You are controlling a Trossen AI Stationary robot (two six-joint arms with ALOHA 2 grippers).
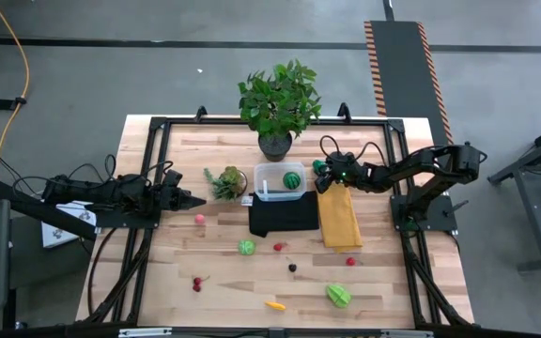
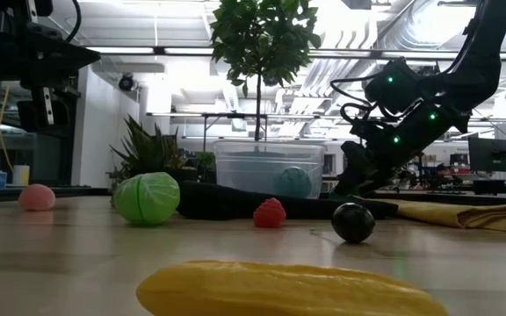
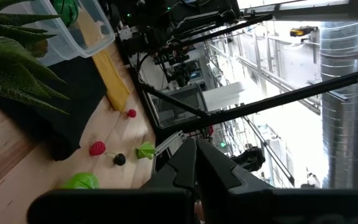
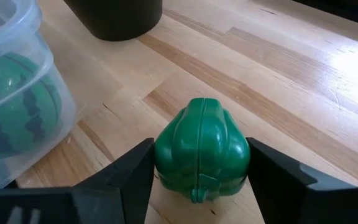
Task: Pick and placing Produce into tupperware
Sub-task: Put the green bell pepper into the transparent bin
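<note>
one striped green ball already placed in clear box. green pepper sits on table just beside box, framed by right gripper; fingers apart either side, grip not confirmed. left gripper shut, empty, parked at table's left. rest of produce scattered on open wood. black cloth, yellow cloth and potted plant crowd box edges.
</note>
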